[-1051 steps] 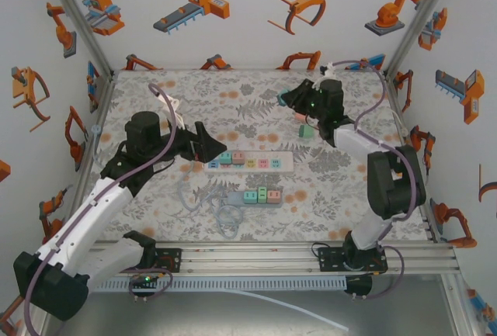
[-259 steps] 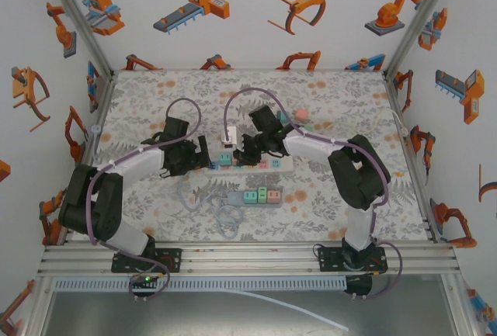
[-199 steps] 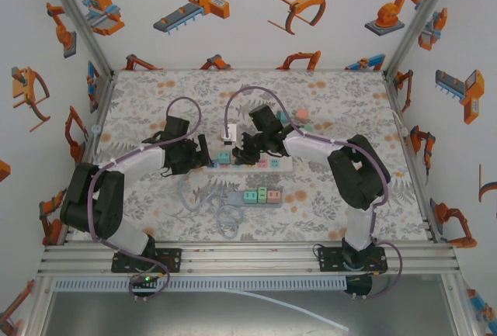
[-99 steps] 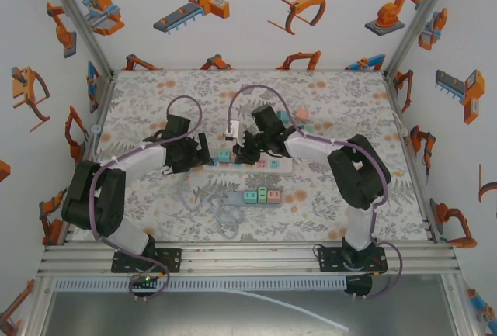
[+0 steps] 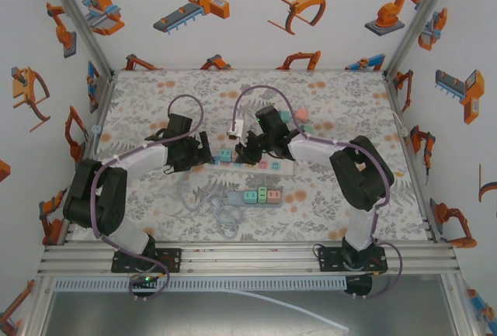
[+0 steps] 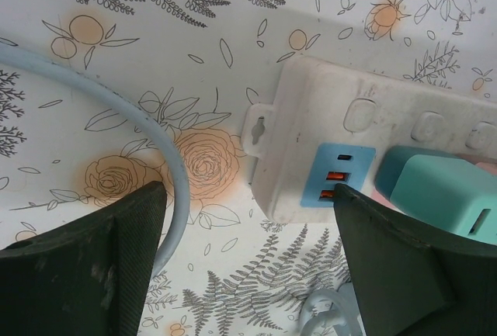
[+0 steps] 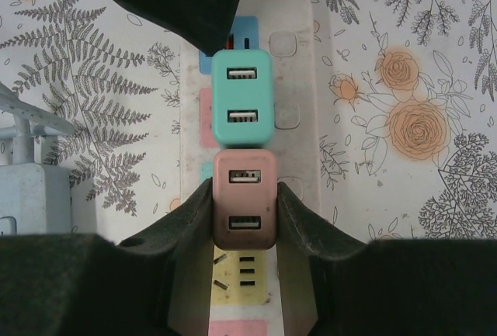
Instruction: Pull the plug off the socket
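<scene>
Right wrist view: our right gripper (image 7: 243, 196) clamps the pink USB charger (image 7: 243, 231) by its rigid, probably slick sides; our left gripper (image 6: 248, 196) gapes mostly open over the power strip (image 6: 311, 119).

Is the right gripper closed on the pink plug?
Shut: the right gripper has its fingers pressed against both sides of the pink plug.

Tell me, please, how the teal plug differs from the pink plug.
The teal plug stands free; the pink plug is clamped in the right gripper. The teal plug sits nearer the end of the strip; the pink plug comes next along. Both are boxy, with two USB ports on top, in line on the strip.
</scene>
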Robot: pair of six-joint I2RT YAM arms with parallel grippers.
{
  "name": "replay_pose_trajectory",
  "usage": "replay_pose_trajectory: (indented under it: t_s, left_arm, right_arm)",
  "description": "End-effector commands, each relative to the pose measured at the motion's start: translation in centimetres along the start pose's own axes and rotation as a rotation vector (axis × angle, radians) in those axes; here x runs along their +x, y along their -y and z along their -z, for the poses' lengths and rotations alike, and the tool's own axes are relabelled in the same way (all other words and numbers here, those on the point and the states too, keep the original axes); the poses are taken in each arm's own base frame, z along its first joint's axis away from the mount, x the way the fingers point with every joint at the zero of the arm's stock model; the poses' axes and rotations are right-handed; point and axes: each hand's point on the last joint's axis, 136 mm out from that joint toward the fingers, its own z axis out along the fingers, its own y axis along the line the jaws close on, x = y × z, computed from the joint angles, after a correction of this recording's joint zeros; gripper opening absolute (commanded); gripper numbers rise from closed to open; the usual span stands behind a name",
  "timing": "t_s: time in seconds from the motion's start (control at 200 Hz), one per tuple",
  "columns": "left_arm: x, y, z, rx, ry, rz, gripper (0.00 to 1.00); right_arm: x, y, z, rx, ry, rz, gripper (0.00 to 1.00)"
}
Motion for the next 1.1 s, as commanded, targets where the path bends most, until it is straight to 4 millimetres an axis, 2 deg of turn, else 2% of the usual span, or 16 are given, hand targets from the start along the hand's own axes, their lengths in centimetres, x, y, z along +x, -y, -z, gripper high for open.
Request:
replay_pose_trajectory:
  t_s: [0.0, 0.095, 0.346, 0.496, 0.656, 0.777, 0.932, 1.012, 1.097]
  left_arm:
    - [4.4, -4.6, -1.5, -0.203, -0.137, -0.036, 0.8]
    - [4.5, -4.6, -1.6, -0.204, -0.14, -0.033, 0.8]
    - [4.0, -4.6, -1.0, -0.205, -0.11, -0.035, 0.81]
    - [3.6, -4.2, -0.4, -0.19, -0.095, -0.034, 0.82]
    - [2.5, -3.1, 1.1, -0.147, -0.065, -0.033, 0.84]
    - [1.1, -1.5, 2.9, -0.079, -0.017, -0.028, 0.86]
    - [-0.8, 1.3, 6.3, 0.056, 0.063, -0.048, 0.88]
    - [-1.5, 3.3, 8.6, 0.166, 0.111, -0.083, 0.91]
    - [-2.1, 5.3, 11.6, 0.28, 0.178, -0.136, 0.94]
  right_arm:
    - [-7.0, 0.3, 3.0, 0.04, 0.193, 0.142, 0.09]
    - [-7.3, 0.3, 3.2, 0.03, 0.217, 0.112, 0.09]
    - [-6.3, 0.2, 3.2, 0.037, 0.187, 0.123, 0.08]
    - [-7.2, 0.4, 4.0, 0.068, 0.213, 0.122, 0.09]
    - [-9.3, 1.1, 5.8, 0.144, 0.274, 0.095, 0.09]
    - [-11.0, 1.7, 7.5, 0.213, 0.323, 0.054, 0.09]
    - [-12.6, 4.1, 10.5, 0.363, 0.417, -0.102, 0.09]
    - [-12.2, 6.7, 12.5, 0.503, 0.49, -0.263, 0.08]
    - [-10.8, 9.3, 14.6, 0.616, 0.562, -0.471, 0.08]
